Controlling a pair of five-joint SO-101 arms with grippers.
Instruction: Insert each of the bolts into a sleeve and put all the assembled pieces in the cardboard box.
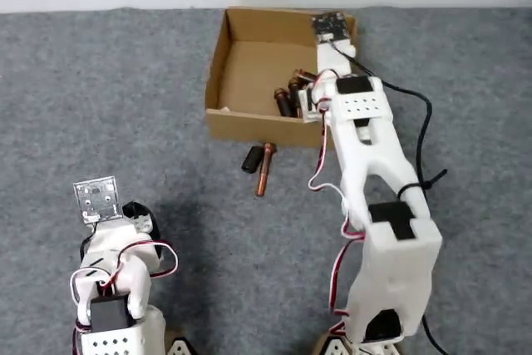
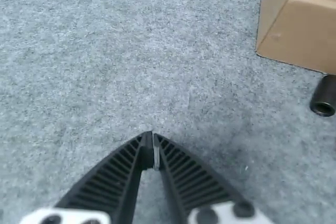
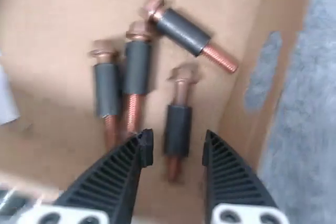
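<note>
The cardboard box [image 1: 249,64] stands at the back middle of the table. Several bolts with black sleeves on them [image 3: 136,72] lie on its floor near the right wall. My right gripper [image 3: 177,142] hangs open just above them, and one sleeved bolt [image 3: 178,121] lies below the gap between its fingers. In the high view that gripper [image 1: 309,99] is over the box's near right corner. In front of the box, a loose black sleeve [image 1: 252,159] and a bare copper bolt [image 1: 265,169] lie side by side on the carpet. My left gripper [image 2: 153,150] is shut and empty, low over the carpet at the near left.
Grey carpet covers the table. From the left wrist, the box's near corner [image 2: 299,24] and the loose sleeve [image 2: 324,95] lie ahead of the gripper. The right arm's cable [image 1: 424,122] loops beside the box. Open carpet lies between the left arm and the box.
</note>
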